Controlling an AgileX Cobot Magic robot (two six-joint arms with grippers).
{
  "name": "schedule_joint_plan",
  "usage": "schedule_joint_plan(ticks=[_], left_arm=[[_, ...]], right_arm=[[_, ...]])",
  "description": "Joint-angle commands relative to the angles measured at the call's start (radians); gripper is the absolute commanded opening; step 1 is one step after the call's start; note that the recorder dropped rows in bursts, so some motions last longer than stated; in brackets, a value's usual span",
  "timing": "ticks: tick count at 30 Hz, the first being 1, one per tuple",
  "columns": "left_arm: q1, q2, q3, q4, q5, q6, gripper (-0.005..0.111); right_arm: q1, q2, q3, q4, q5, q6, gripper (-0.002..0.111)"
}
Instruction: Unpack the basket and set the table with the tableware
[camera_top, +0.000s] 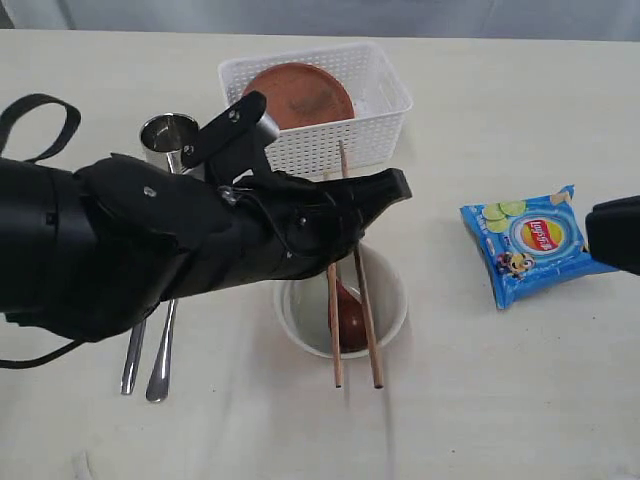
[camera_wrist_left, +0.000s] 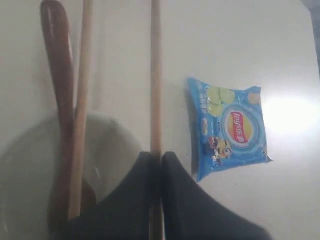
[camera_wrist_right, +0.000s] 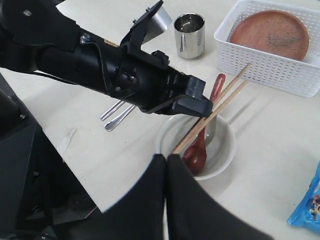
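Observation:
My left gripper (camera_wrist_left: 160, 154) is shut on one wooden chopstick (camera_wrist_left: 156, 90), the one nearer the blue packet. The other chopstick (camera_wrist_left: 80, 125) and the reddish-brown spoon (camera_wrist_left: 56, 90) rest in the cream bowl (camera_wrist_left: 112, 145). In the exterior view the left arm reaches across above the bowl (camera_top: 388, 300), its gripper (camera_top: 396, 187) over both chopsticks (camera_top: 366, 310). The white basket (camera_top: 385, 95) behind holds the brown plate (camera_top: 300, 95). The steel cup (camera_top: 166, 135), knife (camera_top: 131, 355) and fork (camera_top: 160, 360) lie on the table at left. My right gripper (camera_wrist_right: 166, 158) is shut and empty, hovering beyond the blue packet.
A blue chip packet (camera_top: 530, 245) lies on the table to the right of the bowl, and the right gripper (camera_top: 612, 235) shows just beyond it at the frame's edge. The left arm's black bulk covers the table's middle left.

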Motion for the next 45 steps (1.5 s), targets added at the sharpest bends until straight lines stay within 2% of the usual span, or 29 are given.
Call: schedule_joint_plan(ticks=[1, 7, 13, 21, 29, 45], left_arm=[[-0.004, 0.05, 0.008, -0.023, -0.009, 0.028, 0.0], [0.007, 0.091, 0.006, 0.037, -0.003, 0.116, 0.0], [0.01, 0.091, 0.006, 0.072, -0.007, 0.113, 0.0], [0.066, 0.097, 0.006, 0.072, 0.041, 0.072, 0.0], [0.066, 0.167, 0.006, 0.074, 0.078, 0.074, 0.0], [0.066, 0.158, -0.056, 0.074, 0.074, 0.074, 0.0]], right_arm=[[-0.001, -0.007, 0.002, -0.002, 0.006, 0.004, 0.0], [-0.001, -0.007, 0.002, 0.0, 0.006, 0.007, 0.0], [-0.001, -0.007, 0.002, 0.0, 0.006, 0.012, 0.0], [-0.001, -0.007, 0.002, 0.0, 0.006, 0.014, 0.0], [-0.001, -0.007, 0.002, 0.0, 0.004, 0.019, 0.0], [-0.001, -0.007, 0.002, 0.0, 0.035, 0.019, 0.0]])
